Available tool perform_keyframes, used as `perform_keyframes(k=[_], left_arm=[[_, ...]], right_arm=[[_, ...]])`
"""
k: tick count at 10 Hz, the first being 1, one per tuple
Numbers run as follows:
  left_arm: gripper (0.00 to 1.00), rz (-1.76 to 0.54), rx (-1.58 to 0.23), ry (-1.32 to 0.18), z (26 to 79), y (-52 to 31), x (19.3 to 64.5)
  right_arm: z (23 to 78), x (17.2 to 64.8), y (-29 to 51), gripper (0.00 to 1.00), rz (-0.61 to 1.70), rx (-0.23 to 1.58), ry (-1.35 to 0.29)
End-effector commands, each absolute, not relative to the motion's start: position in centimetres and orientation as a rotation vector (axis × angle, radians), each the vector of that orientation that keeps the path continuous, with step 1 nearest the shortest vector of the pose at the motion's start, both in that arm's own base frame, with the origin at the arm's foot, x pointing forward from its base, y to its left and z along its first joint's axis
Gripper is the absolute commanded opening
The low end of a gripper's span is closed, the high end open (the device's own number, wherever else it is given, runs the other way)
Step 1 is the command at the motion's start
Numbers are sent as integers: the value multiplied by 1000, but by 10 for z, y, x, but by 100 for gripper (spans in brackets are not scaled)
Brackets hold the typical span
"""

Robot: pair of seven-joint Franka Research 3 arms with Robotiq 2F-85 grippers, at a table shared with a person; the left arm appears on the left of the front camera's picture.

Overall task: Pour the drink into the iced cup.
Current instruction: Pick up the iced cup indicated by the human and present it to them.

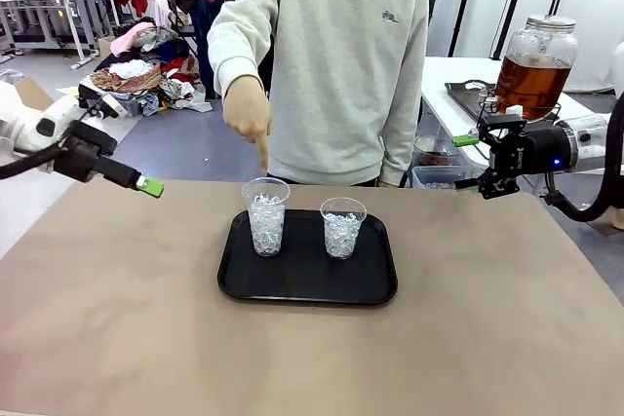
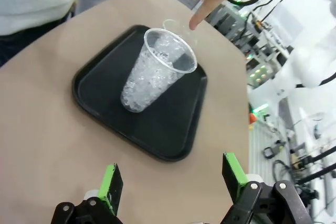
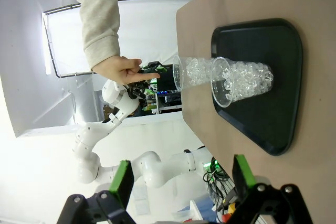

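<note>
The left claw (image 1: 146, 184) hangs at the left side, tilted down toward the middle, jaws spread wide and holding nothing. The right claw (image 1: 470, 161) is level, pointing inward, jaws equally wide and empty.

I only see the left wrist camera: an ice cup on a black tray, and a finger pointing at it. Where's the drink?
Observer: The drink is in a lidded glass jar on a white table, beyond the right gripper.
Operator: I see another rim behind my cup. Is that cup the same?
Observer: No, it's shorter. The short cup stands on the robot's right of the tall cup, and both hold ice.
</note>
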State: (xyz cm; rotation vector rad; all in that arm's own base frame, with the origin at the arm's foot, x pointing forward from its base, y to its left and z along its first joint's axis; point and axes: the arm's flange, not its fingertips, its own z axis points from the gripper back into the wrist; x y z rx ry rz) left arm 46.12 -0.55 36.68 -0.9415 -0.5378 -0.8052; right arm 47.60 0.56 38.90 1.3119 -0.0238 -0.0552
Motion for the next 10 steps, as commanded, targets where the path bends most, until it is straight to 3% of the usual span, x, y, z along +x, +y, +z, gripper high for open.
perform_keyframes(k=[1, 5, 10], left_arm=[[100, -810, -845, -674, 357, -28, 446], [100, -848, -729, -706, 354, -44, 436], [100, -833, -755, -672, 357, -40, 444]], right_arm=[[390, 477, 5, 100, -55, 1312, -28], [390, 477, 5, 100, -55, 1312, -28], [390, 477, 5, 100, -55, 1312, -28]])
